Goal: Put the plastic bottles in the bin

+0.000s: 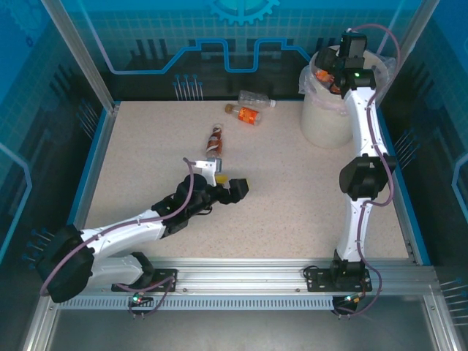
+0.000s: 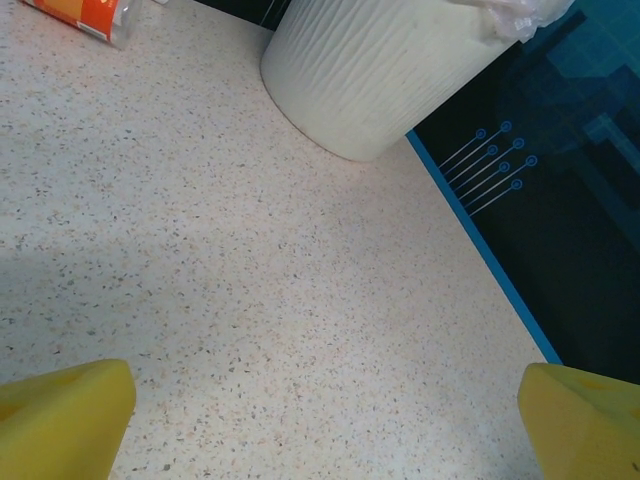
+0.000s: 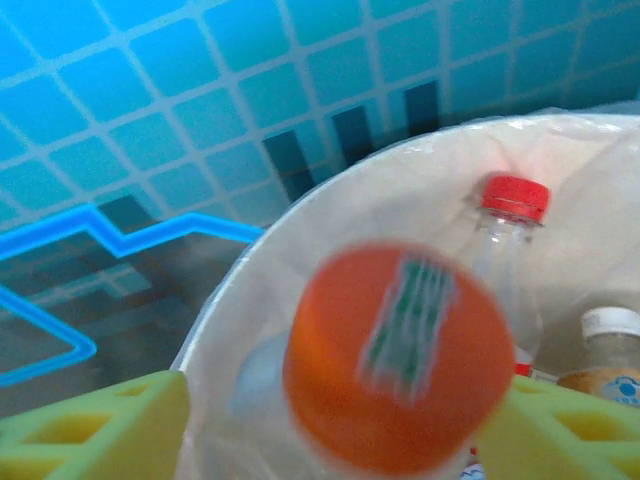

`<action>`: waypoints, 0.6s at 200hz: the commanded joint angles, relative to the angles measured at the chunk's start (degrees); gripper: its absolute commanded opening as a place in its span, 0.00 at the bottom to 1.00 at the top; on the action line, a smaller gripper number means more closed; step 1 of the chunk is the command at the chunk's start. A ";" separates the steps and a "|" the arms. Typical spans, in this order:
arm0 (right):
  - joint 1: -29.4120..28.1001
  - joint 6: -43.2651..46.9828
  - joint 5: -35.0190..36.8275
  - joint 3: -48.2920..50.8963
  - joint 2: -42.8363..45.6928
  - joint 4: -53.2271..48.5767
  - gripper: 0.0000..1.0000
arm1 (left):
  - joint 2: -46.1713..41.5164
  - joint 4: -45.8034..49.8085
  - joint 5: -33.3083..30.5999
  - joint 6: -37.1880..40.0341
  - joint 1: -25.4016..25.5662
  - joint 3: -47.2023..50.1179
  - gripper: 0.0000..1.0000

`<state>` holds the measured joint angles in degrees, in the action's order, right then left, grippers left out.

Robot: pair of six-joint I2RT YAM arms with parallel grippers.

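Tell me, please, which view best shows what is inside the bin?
The right wrist view: it looks into the bin, showing a red-capped bottle and a white-capped bottle beyond a blurred orange bottle. Top external shows the right arm over the bin; left wrist shows its ribbed outer wall.

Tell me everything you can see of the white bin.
The bin is a large round cream-white bucket with a ribbed wall, lined with a clear plastic bag. It stands upright at the far right corner of the table. Inside are a red-capped bottle and a white-capped bottle. The right gripper hangs over its mouth.
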<state>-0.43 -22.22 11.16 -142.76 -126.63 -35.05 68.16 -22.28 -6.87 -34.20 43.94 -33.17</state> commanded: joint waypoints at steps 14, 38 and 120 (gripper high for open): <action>-0.01 2.49 -4.74 -3.47 1.39 -2.10 0.90 | 0.66 1.52 -2.49 -1.86 -1.18 -0.69 0.99; 0.31 4.76 -5.03 -2.94 3.57 -2.46 0.93 | 0.57 5.49 -4.55 -4.21 -3.30 -1.49 0.99; 0.16 12.81 -13.00 19.34 23.19 0.54 1.00 | 7.86 27.50 -12.31 -8.56 -15.35 -13.16 0.99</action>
<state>-0.30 -12.73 2.72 -131.39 -111.74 -36.62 72.29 -3.51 -16.73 -41.45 31.57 -41.32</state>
